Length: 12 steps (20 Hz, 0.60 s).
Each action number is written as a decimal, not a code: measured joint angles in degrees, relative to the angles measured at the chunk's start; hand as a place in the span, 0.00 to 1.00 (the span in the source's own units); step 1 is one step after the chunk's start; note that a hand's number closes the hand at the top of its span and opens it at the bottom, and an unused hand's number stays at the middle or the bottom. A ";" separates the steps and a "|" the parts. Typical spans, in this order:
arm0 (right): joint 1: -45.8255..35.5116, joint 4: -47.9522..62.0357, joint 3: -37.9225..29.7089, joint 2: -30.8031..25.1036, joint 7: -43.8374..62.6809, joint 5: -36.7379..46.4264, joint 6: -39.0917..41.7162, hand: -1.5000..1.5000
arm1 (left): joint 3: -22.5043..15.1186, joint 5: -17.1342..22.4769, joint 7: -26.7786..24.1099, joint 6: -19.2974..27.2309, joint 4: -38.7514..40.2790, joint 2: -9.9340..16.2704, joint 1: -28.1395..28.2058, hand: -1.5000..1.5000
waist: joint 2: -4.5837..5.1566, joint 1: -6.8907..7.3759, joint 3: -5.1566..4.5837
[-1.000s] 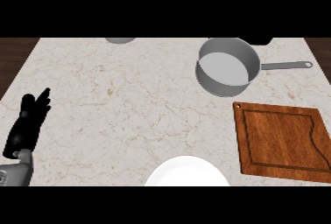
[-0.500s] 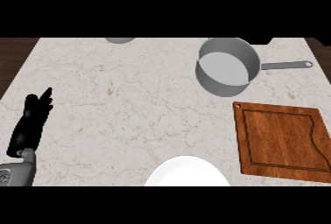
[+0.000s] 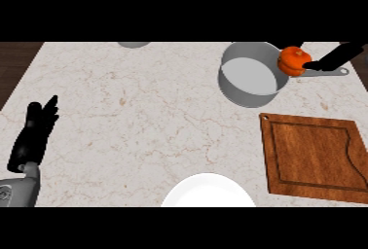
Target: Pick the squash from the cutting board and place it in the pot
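With your right hand (image 3: 332, 57) pinching the squash (image 3: 292, 61) at the pot (image 3: 250, 80)'s right rim near the worktop's far right corner, carry it left over the pot before parting those fingers.

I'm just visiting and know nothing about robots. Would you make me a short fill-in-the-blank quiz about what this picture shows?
1. The orange squash is held at the rim of the grey ____, above its handle.
2. The wooden cutting board has ____ lying on it.
3. The squash is held by the robot's ____ hand.
4. At the view's lower edge, beside the board, shows part of a white ____.

Missing words: pot; nothing; right; plate
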 measured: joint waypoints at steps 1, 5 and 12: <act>-0.58 1.13 -0.95 0.25 -0.02 -0.86 0.36 0.00 | -0.46 -0.46 -0.12 0.33 -0.19 -0.47 0.20 0.50 | 0.04 0.08 0.02; -0.71 4.15 -5.79 2.53 -0.37 -5.62 0.03 0.00 | -0.21 -0.46 -0.11 0.11 -0.22 -0.44 0.34 0.50 | 0.04 0.06 0.03; -2.25 8.55 -16.20 0.05 0.38 -14.57 -2.24 0.00 | -0.26 -0.72 0.15 0.17 -1.03 -0.77 0.30 0.50 | 0.26 0.35 0.06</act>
